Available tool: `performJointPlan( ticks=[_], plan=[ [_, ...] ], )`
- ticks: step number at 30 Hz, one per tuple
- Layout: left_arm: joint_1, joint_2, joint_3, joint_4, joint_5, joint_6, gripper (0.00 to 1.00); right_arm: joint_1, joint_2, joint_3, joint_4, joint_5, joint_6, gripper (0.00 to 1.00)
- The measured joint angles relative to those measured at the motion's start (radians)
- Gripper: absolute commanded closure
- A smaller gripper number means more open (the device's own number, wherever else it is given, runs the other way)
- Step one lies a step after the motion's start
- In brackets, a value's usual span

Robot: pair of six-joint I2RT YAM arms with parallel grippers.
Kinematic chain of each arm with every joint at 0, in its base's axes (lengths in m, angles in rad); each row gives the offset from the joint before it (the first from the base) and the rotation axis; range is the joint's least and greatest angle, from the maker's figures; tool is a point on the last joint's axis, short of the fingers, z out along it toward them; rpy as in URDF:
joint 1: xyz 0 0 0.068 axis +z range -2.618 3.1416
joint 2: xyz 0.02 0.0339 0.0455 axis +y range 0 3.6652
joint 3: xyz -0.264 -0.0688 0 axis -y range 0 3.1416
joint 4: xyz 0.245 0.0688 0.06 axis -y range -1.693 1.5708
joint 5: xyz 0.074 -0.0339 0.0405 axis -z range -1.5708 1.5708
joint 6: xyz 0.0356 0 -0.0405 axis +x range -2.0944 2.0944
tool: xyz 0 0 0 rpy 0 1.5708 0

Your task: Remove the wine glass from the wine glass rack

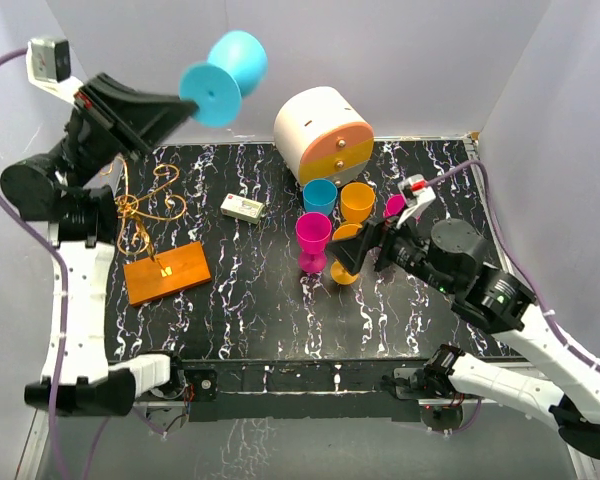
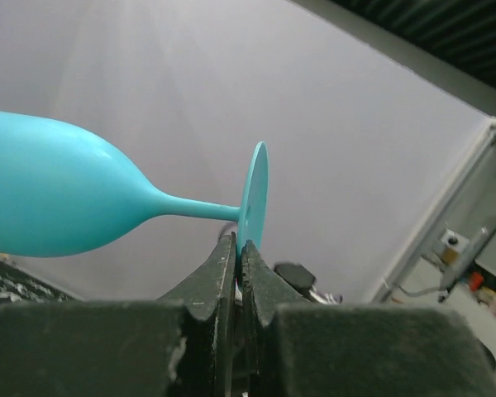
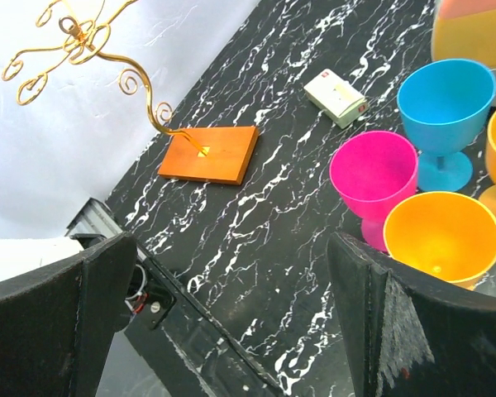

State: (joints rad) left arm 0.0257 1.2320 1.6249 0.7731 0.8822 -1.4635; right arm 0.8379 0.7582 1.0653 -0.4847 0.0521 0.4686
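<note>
left gripper (image 2: 237, 248) was pinched shut on the foot rim of the turquoise wine glass (image 2: 58, 198); i saw it held high, off the rack (image 1: 166, 271). right gripper (image 3: 231, 318) gaped wide, empty, beside the cups (image 3: 372, 169).

From the wine glass rack (image 1: 166, 270) I have open tabletop (image 1: 260, 295) toward three o'clock until the goblets (image 1: 314, 235); my left arm (image 1: 80, 290) crowds nine.

On the table (image 1: 270, 320), from the small box (image 1: 243, 208), the rack (image 1: 167, 271) lies at eight o'clock, goblets (image 1: 314, 238) at three, cabinet (image 1: 320, 125) at one.
</note>
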Motion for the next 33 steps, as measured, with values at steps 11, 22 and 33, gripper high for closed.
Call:
performJointPlan(
  ticks=[11,22,33],
  plan=[
    [-0.114,-0.424,-0.388,-0.169,0.19,0.112,1.0,0.0,0.076,0.008,0.0,-0.029,0.148,0.01],
    [-0.127,-0.548,-0.485,-0.205,0.27,0.06,1.0,0.0,0.096,0.011,0.055,-0.219,0.294,0.01],
    [-0.127,-0.588,-0.479,-0.098,0.283,-0.083,1.0,0.0,0.178,0.036,0.533,-0.397,0.517,0.03]
  ],
)
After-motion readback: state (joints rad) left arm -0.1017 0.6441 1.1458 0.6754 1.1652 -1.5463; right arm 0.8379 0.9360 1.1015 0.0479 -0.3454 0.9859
